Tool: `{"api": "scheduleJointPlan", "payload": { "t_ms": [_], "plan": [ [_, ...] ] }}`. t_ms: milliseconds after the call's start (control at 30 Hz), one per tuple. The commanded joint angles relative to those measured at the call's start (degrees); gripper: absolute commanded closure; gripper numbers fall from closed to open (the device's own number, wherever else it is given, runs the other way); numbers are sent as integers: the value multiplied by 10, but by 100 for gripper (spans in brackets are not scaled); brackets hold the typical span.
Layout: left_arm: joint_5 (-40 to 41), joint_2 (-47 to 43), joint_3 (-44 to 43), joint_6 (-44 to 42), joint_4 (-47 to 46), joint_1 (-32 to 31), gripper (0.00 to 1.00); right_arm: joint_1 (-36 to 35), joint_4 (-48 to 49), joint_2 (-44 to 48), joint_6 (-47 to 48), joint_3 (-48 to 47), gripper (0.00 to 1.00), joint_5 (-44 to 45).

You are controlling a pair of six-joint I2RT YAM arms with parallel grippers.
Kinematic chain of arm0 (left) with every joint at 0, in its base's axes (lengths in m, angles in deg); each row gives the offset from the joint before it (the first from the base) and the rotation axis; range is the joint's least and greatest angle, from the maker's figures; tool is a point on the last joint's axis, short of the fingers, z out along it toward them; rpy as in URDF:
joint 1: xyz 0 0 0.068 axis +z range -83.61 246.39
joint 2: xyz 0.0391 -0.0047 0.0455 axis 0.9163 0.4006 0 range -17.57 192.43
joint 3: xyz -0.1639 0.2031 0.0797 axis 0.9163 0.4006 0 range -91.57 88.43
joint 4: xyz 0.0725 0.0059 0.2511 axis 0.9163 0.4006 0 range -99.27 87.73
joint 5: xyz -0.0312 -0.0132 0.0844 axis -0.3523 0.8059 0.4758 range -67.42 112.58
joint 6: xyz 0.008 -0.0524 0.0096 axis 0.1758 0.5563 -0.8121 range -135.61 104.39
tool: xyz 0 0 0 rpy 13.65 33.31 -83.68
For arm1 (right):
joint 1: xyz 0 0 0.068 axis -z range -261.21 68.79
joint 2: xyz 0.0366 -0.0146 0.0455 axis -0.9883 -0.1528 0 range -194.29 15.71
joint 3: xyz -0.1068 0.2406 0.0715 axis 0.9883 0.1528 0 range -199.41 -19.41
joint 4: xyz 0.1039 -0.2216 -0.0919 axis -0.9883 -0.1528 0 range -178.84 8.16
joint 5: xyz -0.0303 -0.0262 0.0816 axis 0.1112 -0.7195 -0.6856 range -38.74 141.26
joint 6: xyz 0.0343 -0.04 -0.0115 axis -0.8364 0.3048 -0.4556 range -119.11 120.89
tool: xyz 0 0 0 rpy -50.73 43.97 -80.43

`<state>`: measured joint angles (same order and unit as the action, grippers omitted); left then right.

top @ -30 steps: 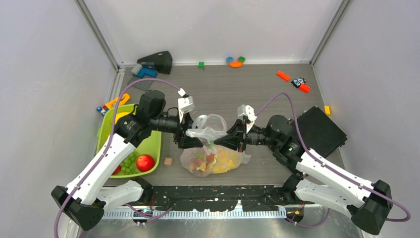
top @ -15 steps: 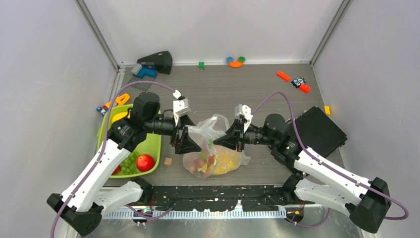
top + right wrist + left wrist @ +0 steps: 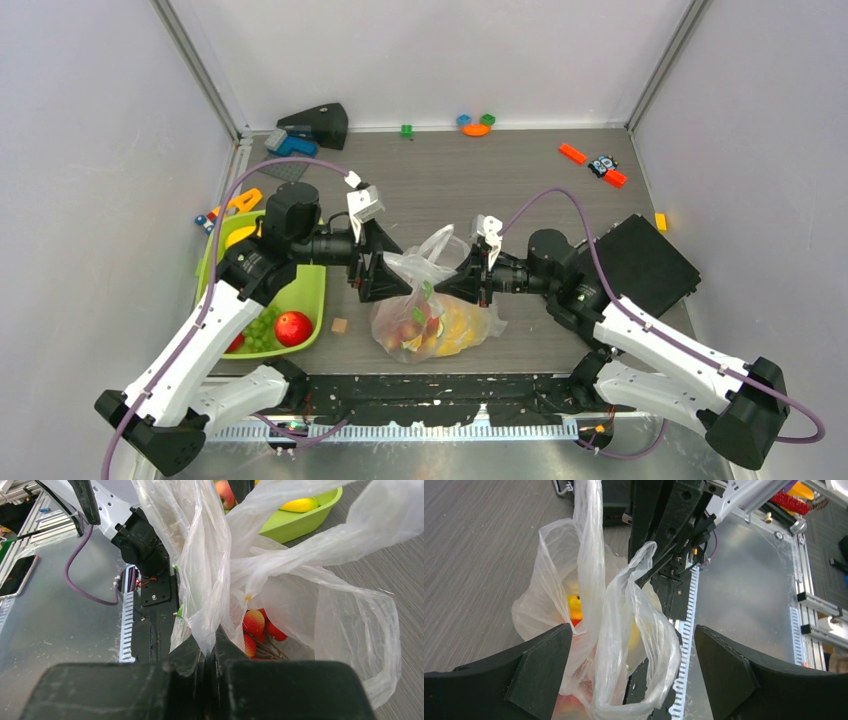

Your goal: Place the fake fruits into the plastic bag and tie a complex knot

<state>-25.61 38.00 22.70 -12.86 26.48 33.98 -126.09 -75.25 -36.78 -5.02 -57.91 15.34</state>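
plastic bag [image 3: 436, 322] upright, loops [image 3: 438, 246] pointing up | right end effector [image 3: 441, 288] pinching it

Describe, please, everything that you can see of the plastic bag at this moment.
The plastic bag is thin, crinkled, whitish-transparent film, resting on the grey table between the arms. Red and yellow fake fruits show through its bulging lower part. Its handles rise loose, with no knot showing. The right gripper has its jaws shut on a gathered strip of film; the left gripper has its jaws open either side of another loop, not pinching it.
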Motion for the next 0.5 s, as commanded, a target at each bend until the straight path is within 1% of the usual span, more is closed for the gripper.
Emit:
{"api": "scheduleJointPlan", "payload": {
  "t_ms": [0,133,333,467],
  "plan": [
    [27,3,-18,49,-53,-1,2,1,-9,13,21,-28,95,18],
    [54,14,-18,58,-66,-1,1,1,-13,19,24,-28,95,21],
    [67,46,-34,52,-72,-6,1,1,-17,29,31,-24,95,28],
    [56,65,-50,50,-78,-11,1,1,-34,38,46,-23,95,44]
  ]
}}
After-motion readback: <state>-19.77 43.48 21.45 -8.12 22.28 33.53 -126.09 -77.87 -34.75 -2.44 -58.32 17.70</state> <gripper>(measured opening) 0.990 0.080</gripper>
